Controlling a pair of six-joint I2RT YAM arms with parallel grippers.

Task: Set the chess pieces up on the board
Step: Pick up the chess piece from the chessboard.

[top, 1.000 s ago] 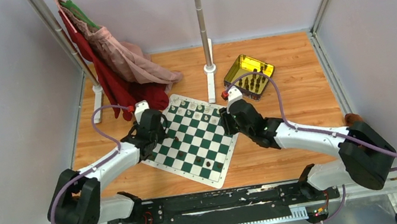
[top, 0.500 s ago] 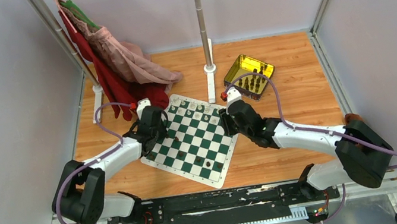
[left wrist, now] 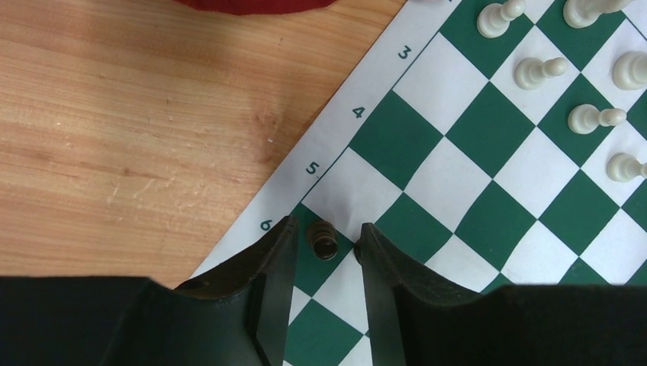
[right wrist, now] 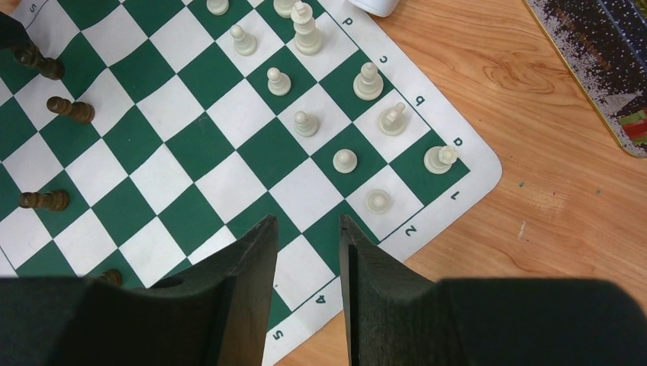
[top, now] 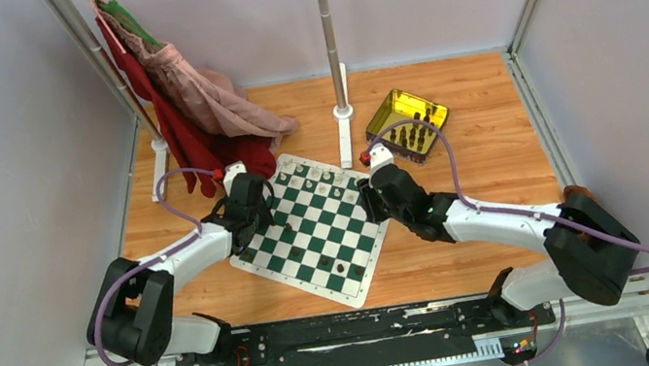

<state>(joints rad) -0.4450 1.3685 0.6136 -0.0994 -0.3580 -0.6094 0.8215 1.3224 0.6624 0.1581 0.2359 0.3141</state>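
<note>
Wooden worktop [top: 482, 207]. The board [top: 310, 239] lies flat under both your pincers, a corner pointing toward the arm bases. Beyond your right pincer [right wrist: 307, 221], a yellow tray [top: 421, 101] holds dark pieces [top: 410, 137]. Your left pincer [left wrist: 326, 226] is released, its fingers flanking an upright dark pawn [left wrist: 324, 240] without touching it. The right pincer is released and empty, with cream pieces [right wrist: 305, 122] standing ahead of it.

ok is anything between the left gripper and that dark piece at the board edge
nothing visible does. the dark piece stands between the fingers of the left gripper, on a green square at the numbered edge of the board, a small gap on each side. the white pieces stand several squares away.
</note>
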